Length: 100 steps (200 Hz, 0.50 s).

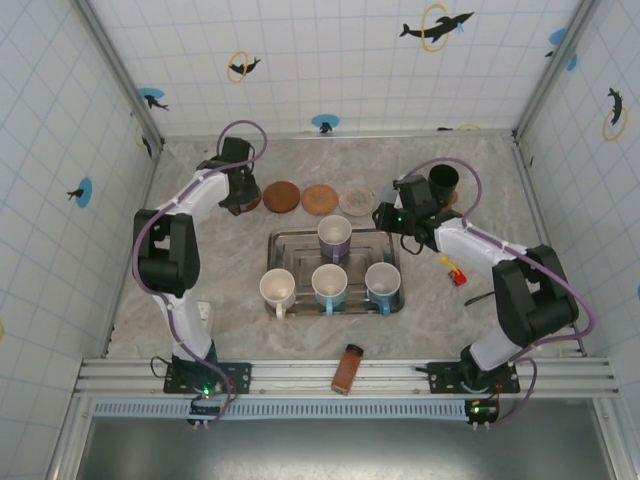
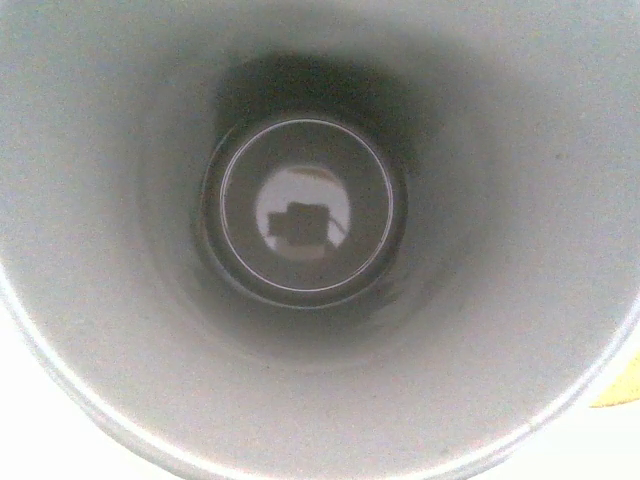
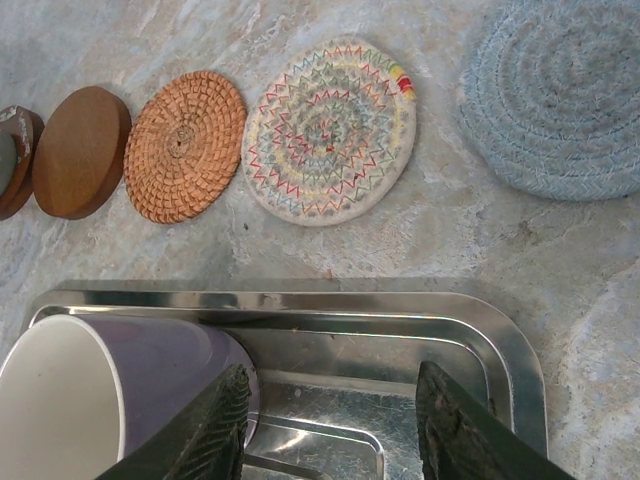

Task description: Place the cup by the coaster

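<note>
Hovering at the tray's (image 3: 500,330) far rim, the right tool (image 3: 333,385) gapes beside the purple cup (image 3: 150,370); bare surface (image 3: 450,250) separates rim from coasters (image 3: 328,130). The left tool (image 1: 238,195), closed, peers into a grey cup (image 2: 480,330).

Steel tray (image 1: 290,236) mid-table; brown jar (image 1: 348,369) on near rail; red-yellow item (image 1: 455,270) right of tray; dolphin stickers (image 1: 437,26) on walls.
</note>
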{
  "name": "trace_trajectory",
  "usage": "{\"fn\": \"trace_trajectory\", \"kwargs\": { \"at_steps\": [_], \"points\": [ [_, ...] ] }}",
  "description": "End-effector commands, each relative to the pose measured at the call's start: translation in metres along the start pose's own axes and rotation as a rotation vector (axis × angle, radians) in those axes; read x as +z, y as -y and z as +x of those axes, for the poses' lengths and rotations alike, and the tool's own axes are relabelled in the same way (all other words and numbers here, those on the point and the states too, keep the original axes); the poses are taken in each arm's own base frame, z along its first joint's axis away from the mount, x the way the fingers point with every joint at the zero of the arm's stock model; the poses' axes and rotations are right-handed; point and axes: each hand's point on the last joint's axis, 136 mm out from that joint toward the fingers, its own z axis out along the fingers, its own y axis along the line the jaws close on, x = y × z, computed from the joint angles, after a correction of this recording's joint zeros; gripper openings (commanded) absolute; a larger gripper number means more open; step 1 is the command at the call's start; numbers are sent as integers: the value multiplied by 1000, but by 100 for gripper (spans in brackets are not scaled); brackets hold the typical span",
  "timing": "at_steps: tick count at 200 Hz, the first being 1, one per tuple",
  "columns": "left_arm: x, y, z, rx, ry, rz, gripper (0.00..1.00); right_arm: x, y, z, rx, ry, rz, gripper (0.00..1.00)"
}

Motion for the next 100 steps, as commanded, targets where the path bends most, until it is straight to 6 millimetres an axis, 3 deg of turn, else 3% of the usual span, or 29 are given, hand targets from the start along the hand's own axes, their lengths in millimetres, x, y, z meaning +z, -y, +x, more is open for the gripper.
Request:
{"fn": "trace_trajectory", "kwargs": {
  "at_steps": [1,100],
  "points": [
    [-23,0,-29,-26,115,27,0,-2,-14,-16,-7,31,-29,47],
    [-14,-4,-22,-31,80,21,0,0,-14,-14,-11,21,-30,47]
  ]
}}
